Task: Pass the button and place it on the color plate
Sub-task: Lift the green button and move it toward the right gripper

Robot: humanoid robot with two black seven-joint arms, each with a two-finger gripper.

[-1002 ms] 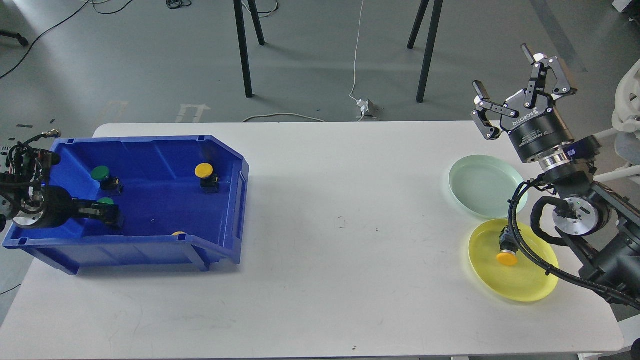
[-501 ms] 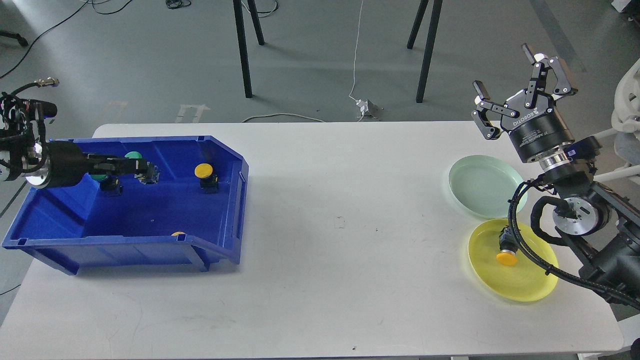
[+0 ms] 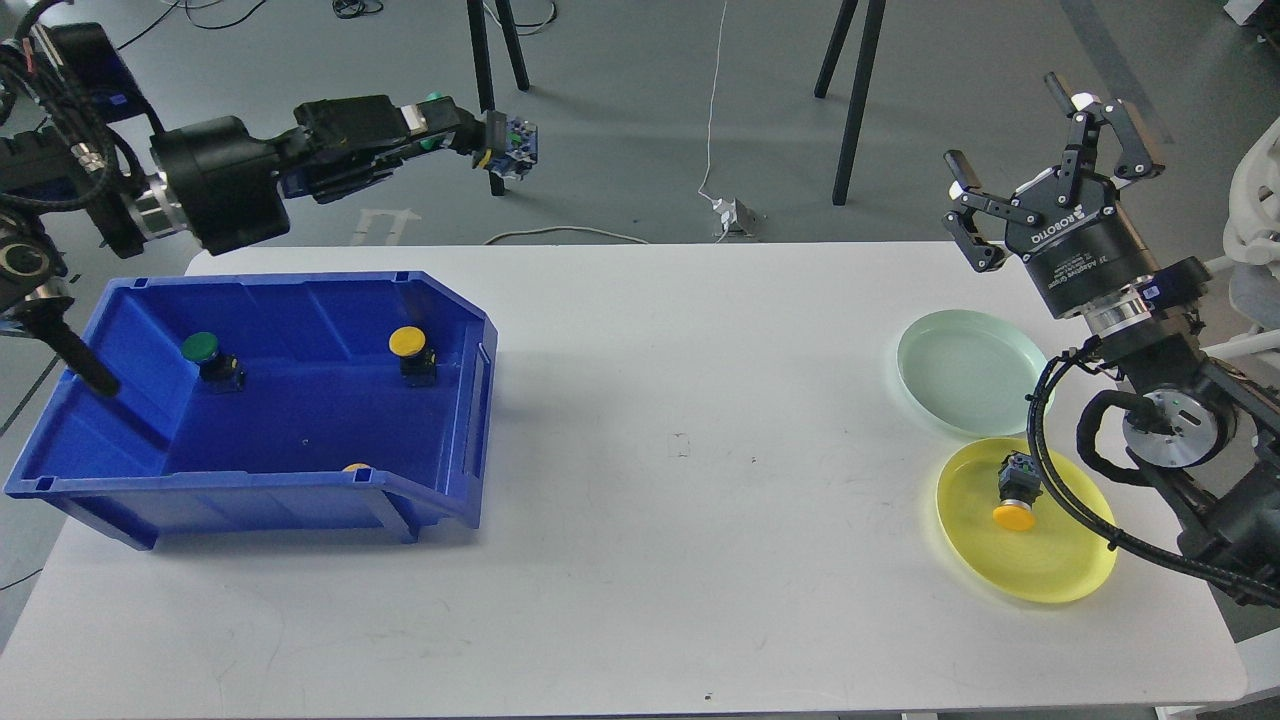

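Observation:
My left gripper [image 3: 470, 135] is shut on a green button [image 3: 505, 140] and holds it high above the far edge of the table, right of the blue bin [image 3: 455, 420]. In the bin lie a green button [image 3: 205, 352], a yellow button [image 3: 410, 348] and another yellow one [image 3: 355, 467] half hidden by the front wall. My right gripper [image 3: 1040, 150] is open and empty, raised above the pale green plate [image 3: 960, 375]. The yellow plate [image 3: 1060, 560] holds a yellow button [image 3: 1015, 500].
The white table [image 3: 680, 520] spans the view. Black stand legs [image 3: 490, 90] and cables are on the floor beyond the far edge. My right arm's cable [image 3: 1050, 480] loops over the yellow plate's right side.
My left gripper has lifted the green button out of the bin, rising and moving right to above the table's far edge. My right gripper has barely moved.

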